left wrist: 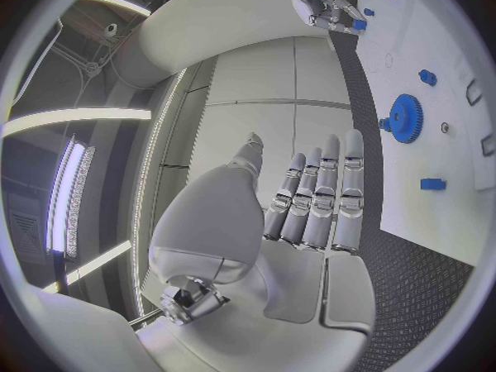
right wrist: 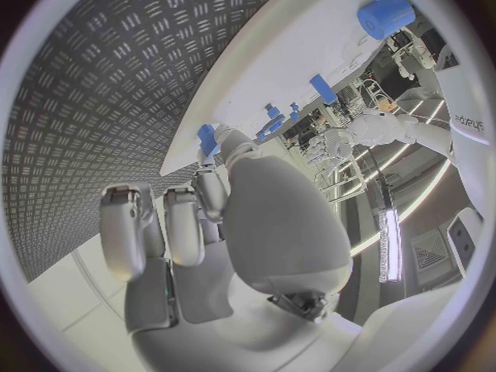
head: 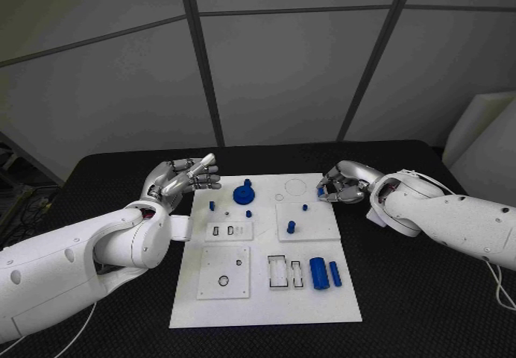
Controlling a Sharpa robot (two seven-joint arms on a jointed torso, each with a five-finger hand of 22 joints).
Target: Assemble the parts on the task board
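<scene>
Right hand: my right hand (head: 342, 186) sits at the board's 2 o'clock edge, fingers curled narrow round a small blue part (right wrist: 207, 137); in the right wrist view the piece is pinched at the fingertips, so I count it as held.
Left hand: my left hand (head: 185, 177) hovers at the board's 10 o'clock corner; fingers straight and side by side, thumb apart, holding nothing.
Task board: the white task board (head: 215, 309) lies mid-table, long side running from 12 to 6.
Parts: a blue gear (head: 244, 195) stands near 11 o'clock; a blue cylinder (head: 318, 272) and a slimmer blue bar (head: 335, 274) lie side by side near 5 o'clock; small blue pegs are scattered about the upper half.
Sockets: two rectangular slots (head: 287, 271) beside the cylinder look unfilled; the round socket (head: 224, 281) at 7 o'clock holds nothing I can make out.
Risk: the pinch is shallow, so I judge the part could slip or twist as I carry it; a tilted part could jam at its socket; my left fingers near the gear could knock it.
</scene>
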